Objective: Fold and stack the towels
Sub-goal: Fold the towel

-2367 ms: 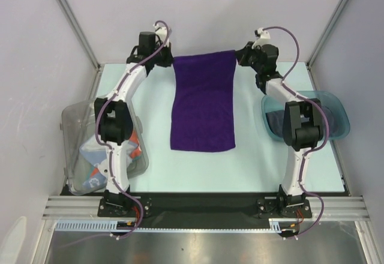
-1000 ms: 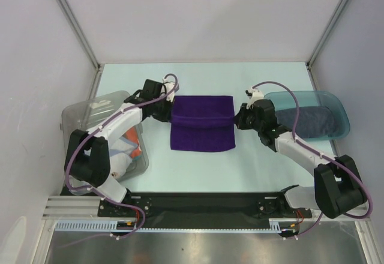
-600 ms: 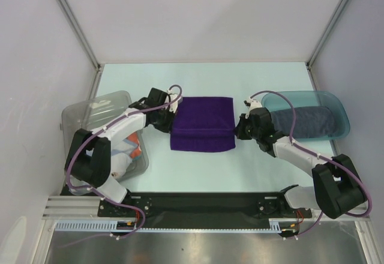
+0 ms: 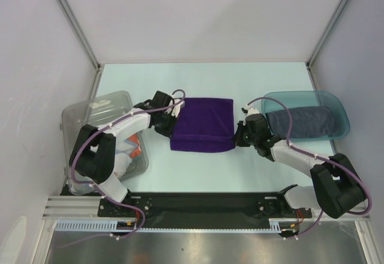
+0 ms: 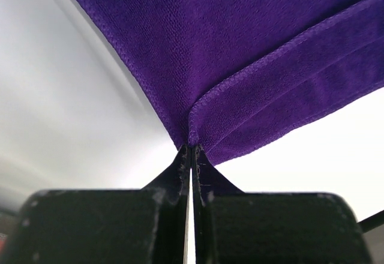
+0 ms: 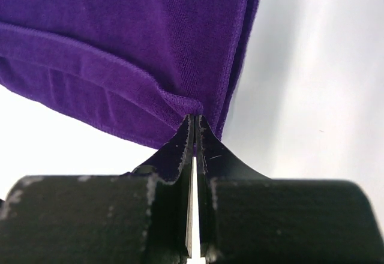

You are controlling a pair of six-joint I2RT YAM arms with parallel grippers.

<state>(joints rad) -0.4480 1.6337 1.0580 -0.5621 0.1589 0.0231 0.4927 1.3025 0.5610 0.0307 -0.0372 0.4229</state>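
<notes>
A purple towel (image 4: 202, 124) lies folded in half on the pale table, its doubled edge toward the far side. My left gripper (image 4: 172, 131) is shut on the towel's near-left corner (image 5: 191, 137), and my right gripper (image 4: 236, 135) is shut on its near-right corner (image 6: 195, 109). Both wrist views show the purple towel (image 5: 240, 54) (image 6: 120, 42) pinched at the fingertips, with the top layer lying over the lower one. A dark navy-grey towel (image 4: 300, 122) lies folded in the teal tray (image 4: 339, 111). More towels (image 4: 129, 147), light blue and orange, sit in the clear bin (image 4: 90, 117).
The clear plastic bin stands at the table's left edge beside my left arm. The teal tray stands at the right edge behind my right arm. Grey walls close in the back and both sides.
Both grippers have carried the towel's far edge from the back of the table toward the near side, folding it in half. In the last half second they moved a little nearer and lower.
</notes>
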